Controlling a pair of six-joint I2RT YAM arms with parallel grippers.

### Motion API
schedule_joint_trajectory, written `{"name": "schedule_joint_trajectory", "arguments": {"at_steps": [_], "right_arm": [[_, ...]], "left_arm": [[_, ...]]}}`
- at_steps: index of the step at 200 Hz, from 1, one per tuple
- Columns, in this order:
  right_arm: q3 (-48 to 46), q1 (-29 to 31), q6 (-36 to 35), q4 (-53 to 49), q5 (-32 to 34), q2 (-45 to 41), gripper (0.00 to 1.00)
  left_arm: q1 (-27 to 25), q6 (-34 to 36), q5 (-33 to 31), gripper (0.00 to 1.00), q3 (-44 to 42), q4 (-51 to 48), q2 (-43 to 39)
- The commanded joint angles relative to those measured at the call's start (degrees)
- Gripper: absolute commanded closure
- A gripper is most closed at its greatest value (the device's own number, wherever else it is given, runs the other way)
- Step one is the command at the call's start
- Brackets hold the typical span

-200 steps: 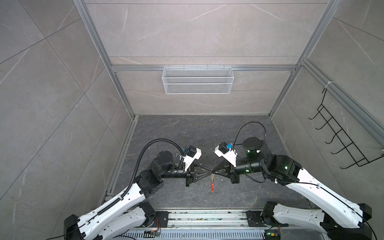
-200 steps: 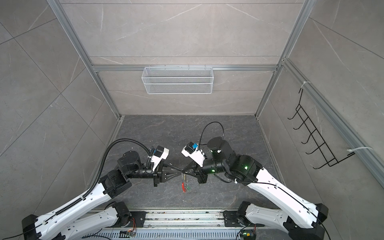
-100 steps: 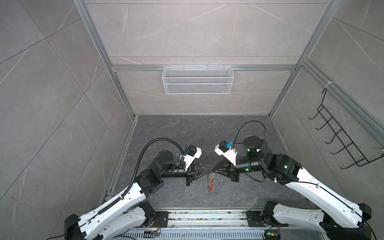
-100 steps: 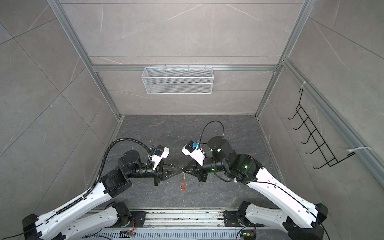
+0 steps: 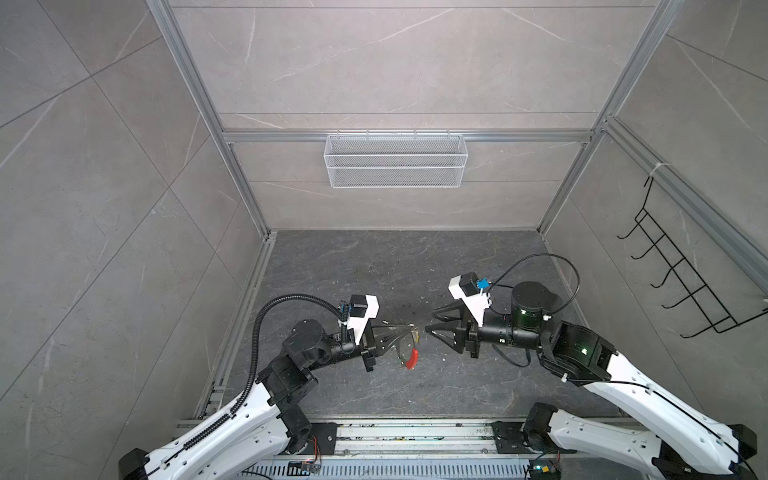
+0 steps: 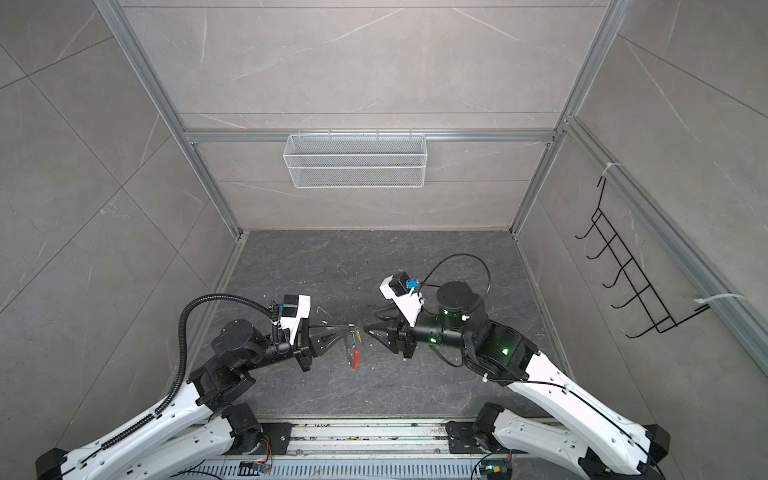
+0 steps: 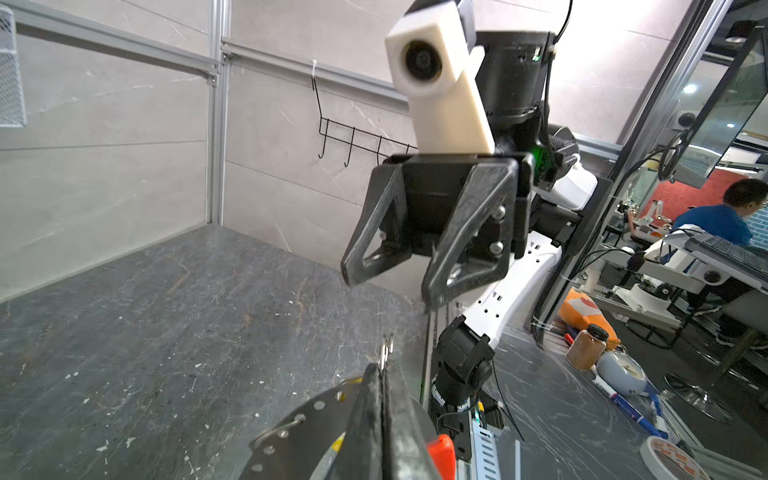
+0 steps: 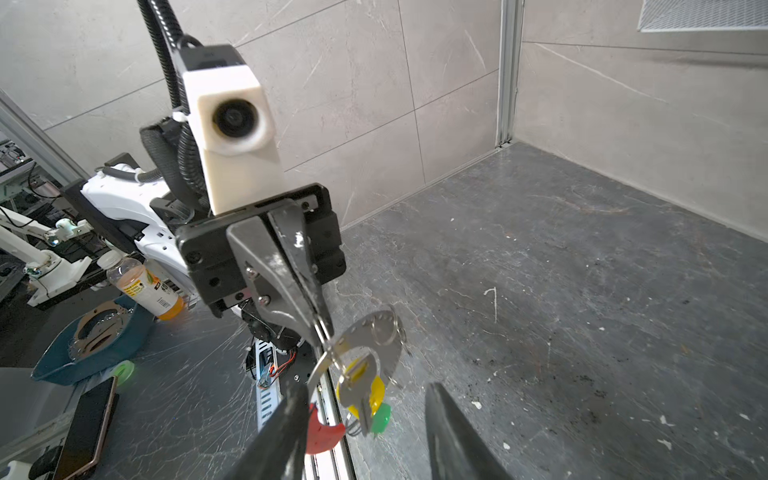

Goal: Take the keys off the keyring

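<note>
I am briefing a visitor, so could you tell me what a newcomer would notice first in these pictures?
Above the front middle of the floor, the left gripper pinches the grey keyring, which has a red segment. The keys, one yellow-headed and one green-headed, dangle from it. Facing it close by, the right gripper stands open and empty.

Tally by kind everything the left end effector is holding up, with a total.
Keys: 2, the yellow-headed key and the green-headed key
Keyring: 1
Total: 3
</note>
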Motion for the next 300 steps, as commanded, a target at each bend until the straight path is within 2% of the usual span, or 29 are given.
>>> {"name": "schedule_joint_trajectory", "arguments": {"at_steps": [1, 59, 108, 156, 190, 202, 219, 243, 263, 300], "right_arm": [[-2.1, 0.3, -0.3, 4.7, -3.6, 0.2, 0.51], [-4.5, 0.9, 0.2, 9.2, -7.4, 2.2, 0.51], [-3.5, 3.4, -0.6, 9.4, -3.3, 4.6, 0.51], [-2.4, 4.4, -1.3, 8.4, 3.5, 5.0, 0.61], [-1.8, 5.5, -2.6, 7.6, 6.2, 5.2, 0.74], [-1.5, 6.0, -3.3, 7.0, 7.3, 5.2, 0.73], [-1.1, 7.0, -4.1, 6.5, 9.0, 5.1, 0.63], [-0.9, 7.7, -4.7, 6.6, 10.5, 4.8, 0.57], [-0.3, 8.1, -5.0, 6.3, 10.6, 5.4, 0.58], [-0.1, 8.4, -5.7, 5.3, 12.3, 5.6, 0.70]], "left_arm": [[0.0, 1.0, -1.7, 1.00, -0.1, 6.7, -1.6], [0.0, 0.6, -3.5, 1.00, -0.6, 7.6, -2.3], [0.0, 0.2, -4.8, 1.00, -0.7, 7.7, -2.1], [0.0, 0.1, -5.0, 1.00, -0.8, 7.2, -2.4], [0.0, 0.1, -5.4, 1.00, -0.8, 7.1, -2.2], [0.0, 0.1, -5.4, 1.00, -0.8, 7.2, -2.3], [0.0, 0.1, -5.4, 1.00, -0.8, 7.1, -2.3], [0.0, -0.1, -5.6, 1.00, -0.8, 7.1, -2.0], [0.0, -0.2, -5.6, 1.00, -0.8, 7.2, -1.8], [0.0, 0.1, -6.5, 1.00, -0.8, 6.9, -2.4]]}}
